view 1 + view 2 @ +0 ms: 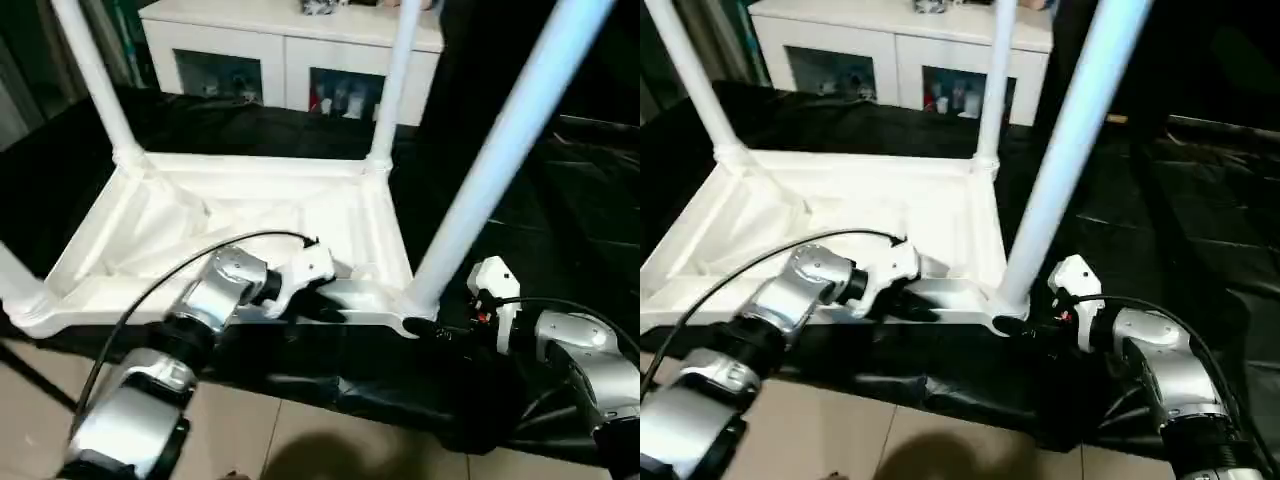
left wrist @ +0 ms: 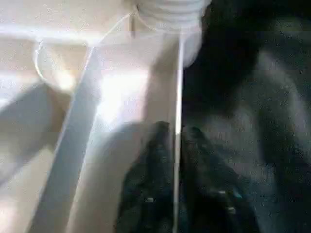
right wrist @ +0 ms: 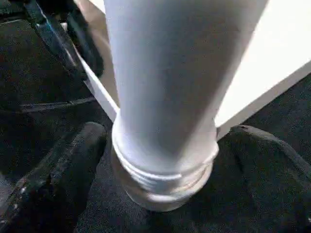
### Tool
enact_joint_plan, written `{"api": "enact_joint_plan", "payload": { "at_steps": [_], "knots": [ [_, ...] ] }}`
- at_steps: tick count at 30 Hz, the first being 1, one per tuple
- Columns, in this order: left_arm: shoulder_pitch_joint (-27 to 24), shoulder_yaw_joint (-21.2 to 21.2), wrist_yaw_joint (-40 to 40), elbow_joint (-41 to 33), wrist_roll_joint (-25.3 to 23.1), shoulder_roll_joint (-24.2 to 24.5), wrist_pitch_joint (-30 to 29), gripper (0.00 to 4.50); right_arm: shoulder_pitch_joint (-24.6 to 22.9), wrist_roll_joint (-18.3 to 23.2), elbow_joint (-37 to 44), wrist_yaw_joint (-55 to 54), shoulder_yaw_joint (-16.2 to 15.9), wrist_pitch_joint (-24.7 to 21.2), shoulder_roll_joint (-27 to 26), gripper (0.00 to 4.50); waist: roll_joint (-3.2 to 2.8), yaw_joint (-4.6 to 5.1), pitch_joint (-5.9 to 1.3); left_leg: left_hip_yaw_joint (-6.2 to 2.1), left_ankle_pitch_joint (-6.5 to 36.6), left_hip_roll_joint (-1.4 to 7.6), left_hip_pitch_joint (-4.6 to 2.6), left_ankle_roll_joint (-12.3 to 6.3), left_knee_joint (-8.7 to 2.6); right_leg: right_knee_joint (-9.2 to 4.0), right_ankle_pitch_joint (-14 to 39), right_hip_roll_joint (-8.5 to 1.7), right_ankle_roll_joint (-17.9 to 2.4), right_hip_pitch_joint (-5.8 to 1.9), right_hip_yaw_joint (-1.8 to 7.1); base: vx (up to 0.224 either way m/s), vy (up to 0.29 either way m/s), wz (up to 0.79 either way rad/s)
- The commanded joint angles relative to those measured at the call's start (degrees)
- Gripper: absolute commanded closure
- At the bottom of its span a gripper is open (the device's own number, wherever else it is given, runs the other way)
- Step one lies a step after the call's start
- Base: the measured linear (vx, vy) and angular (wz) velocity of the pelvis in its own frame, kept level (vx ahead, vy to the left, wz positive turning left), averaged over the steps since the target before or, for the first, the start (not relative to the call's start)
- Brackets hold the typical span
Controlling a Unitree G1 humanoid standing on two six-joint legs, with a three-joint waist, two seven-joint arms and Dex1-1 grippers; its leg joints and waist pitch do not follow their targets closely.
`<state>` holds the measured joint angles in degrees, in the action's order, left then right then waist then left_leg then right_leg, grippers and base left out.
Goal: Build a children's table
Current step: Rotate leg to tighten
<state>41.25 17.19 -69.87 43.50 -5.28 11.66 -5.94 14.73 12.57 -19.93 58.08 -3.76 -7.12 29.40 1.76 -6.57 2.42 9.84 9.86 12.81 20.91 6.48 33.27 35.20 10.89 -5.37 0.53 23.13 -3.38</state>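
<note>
The children's table [image 1: 250, 215] lies upside down on the black-covered work table, ribbed underside up and white legs pointing upward. My left gripper [image 1: 312, 300] is at the near rim, left of the near right corner. In the left wrist view its two black fingers [image 2: 150, 184] pinch the thin rim wall [image 2: 178, 97] from both sides. My right gripper [image 3: 167, 132] stands open around the base of the near right leg [image 1: 500, 150]. One finger is on each side, and neither touches the leg's ribbed collar [image 3: 165, 179].
The black cover [image 1: 560, 220] stretches to the right and behind the white table. A white cabinet [image 1: 290, 50] with glass doors stands at the back. Tiled floor [image 1: 300, 440] lies below the work table's near edge. A black cable [image 1: 150, 290] arcs over my left forearm.
</note>
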Motion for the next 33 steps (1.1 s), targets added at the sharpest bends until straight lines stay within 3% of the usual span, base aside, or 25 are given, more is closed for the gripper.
{"api": "enact_joint_plan", "payload": {
  "at_steps": [1,3,5,9,16,17,22,29,33],
  "knots": [
    [0.30,1.02,0.84,1.28,-0.47,-0.49,0.23,3.87,0.20,-0.76,1.16,0.09,0.02,0.31,0.94,0.00,0.72,-0.23,-3.72,0.73,7.46,0.26,-0.41,-7.05,-3.09,-3.53,2.85,-2.01,-14.53,-2.88,1.81,0.000,0.000,0.00],
    [0.55,1.47,0.85,1.71,-1.12,-0.41,-0.62,3.87,0.02,-0.74,1.30,-0.05,-0.13,0.41,1.03,0.00,0.64,-0.26,-3.63,0.68,7.25,0.19,-0.18,-7.48,-3.08,-3.30,0.92,-1.91,-15.25,-3.05,1.68,0.000,0.000,0.00],
    [0.79,2.01,0.81,2.09,-1.99,-0.25,-0.89,3.87,-0.15,-0.96,1.36,-0.09,-0.23,0.71,1.12,0.00,0.78,-0.19,-3.50,0.64,9.02,0.11,-0.10,-7.20,-3.20,-3.64,3.23,-2.12,-14.72,-3.26,1.56,0.000,0.000,0.00],
    [0.59,3.17,0.26,1.92,-2.97,0.14,-0.64,3.87,-0.54,-1.22,1.47,-0.23,-0.10,1.12,1.31,0.00,0.47,-0.09,-3.27,0.50,12.21,0.17,-0.20,-5.29,-3.58,-4.36,9.66,-2.29,-12.95,-3.21,1.58,0.000,0.000,0.00],
    [1.34,4.57,3.28,4.45,-5.25,0.26,0.44,3.87,-1.31,-1.33,2.23,-0.49,-0.09,1.26,1.61,0.00,0.42,0.03,-3.16,0.47,13.59,0.10,-0.19,-4.44,-3.74,-4.78,12.25,-2.21,-11.62,-3.10,1.56,0.000,0.000,0.00],
    [1.38,4.55,3.28,4.52,-5.25,0.24,0.27,4.13,-1.35,-1.33,2.27,-0.50,-0.09,1.28,1.61,0.00,0.45,-0.02,-3.15,0.44,13.83,0.10,-0.23,-4.34,-3.75,-4.83,12.91,-2.25,-11.52,-3.12,1.54,0.000,0.000,0.00],
    [1.74,3.76,1.82,4.42,-3.73,0.00,-0.67,4.39,-1.70,-1.58,2.49,-0.98,-0.06,1.38,1.03,0.00,0.34,0.08,-3.09,0.29,15.04,0.15,-0.12,-3.88,-3.99,-5.13,15.67,-2.33,-10.81,-3.06,1.49,0.000,0.000,0.00],
    [0.94,3.69,0.13,3.69,-2.89,0.16,-1.31,4.39,-0.76,-1.84,0.94,-3.30,-0.10,1.09,-0.99,0.00,0.28,0.18,-3.44,0.34,11.76,0.18,-0.02,-4.75,-3.71,-4.28,7.87,-2.22,-13.07,-3.21,1.52,0.000,0.000,0.00],
    [0.67,3.66,0.13,3.40,-2.81,0.30,-1.47,4.39,-0.15,-0.69,0.49,-3.14,0.39,0.93,-2.06,0.00,0.26,0.17,-3.34,0.45,12.25,0.15,-0.10,-5.12,-3.73,-4.37,8.36,-2.28,-13.52,-3.19,1.54,0.000,0.000,0.00]
  ]
}}
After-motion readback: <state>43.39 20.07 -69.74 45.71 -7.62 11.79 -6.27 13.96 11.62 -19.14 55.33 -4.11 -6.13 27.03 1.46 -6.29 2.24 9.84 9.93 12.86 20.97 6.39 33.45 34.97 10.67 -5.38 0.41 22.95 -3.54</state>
